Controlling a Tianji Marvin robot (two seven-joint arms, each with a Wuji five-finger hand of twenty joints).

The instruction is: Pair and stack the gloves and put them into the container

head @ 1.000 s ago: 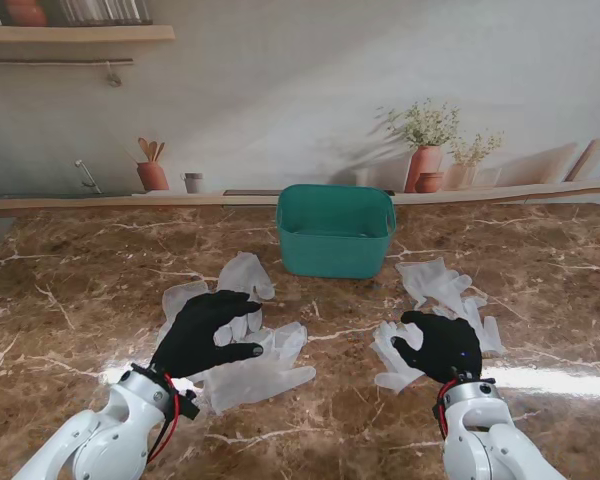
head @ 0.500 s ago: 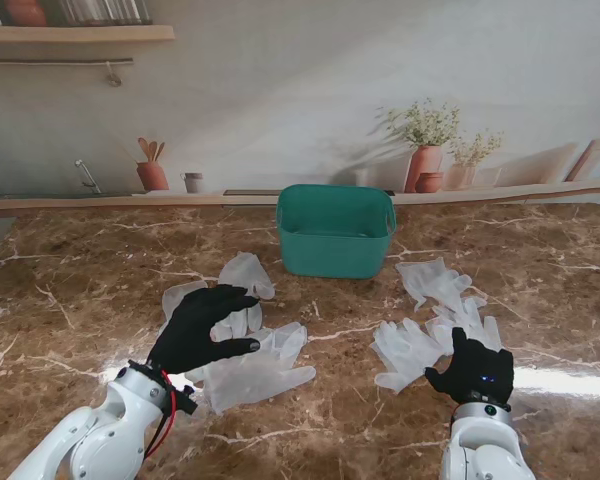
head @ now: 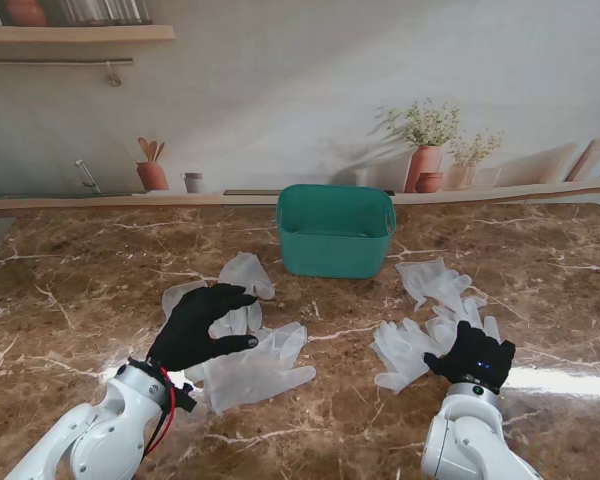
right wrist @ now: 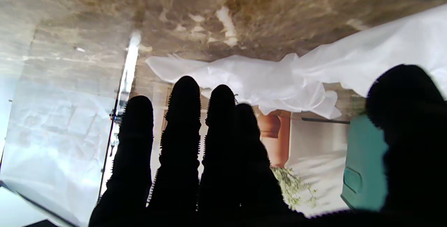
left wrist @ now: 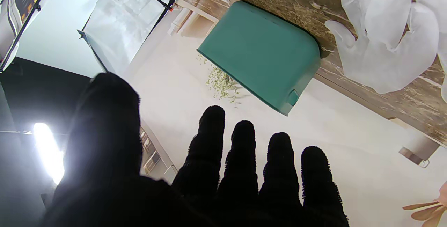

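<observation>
While translucent gloves (head: 250, 345) lie in two loose heaps at seven and four o'clock of the green container (head: 335, 230), neither hand grips one. Left hand (head: 195, 325) hovers over the seven o'clock heap, fingers spread wide. Right hand (head: 473, 355) sits at the other heap's (head: 430, 315) near edge, fingers extended, holding nothing.

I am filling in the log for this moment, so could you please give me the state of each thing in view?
green container: upright, open, no glove seen inside.
left gloves: loose overlapping heap on the table.
right gloves: loose overlapping heap.
left hand: open, fingers spread above the left gloves.
right hand: open, at the near edge of the right gloves, holding nothing.
</observation>
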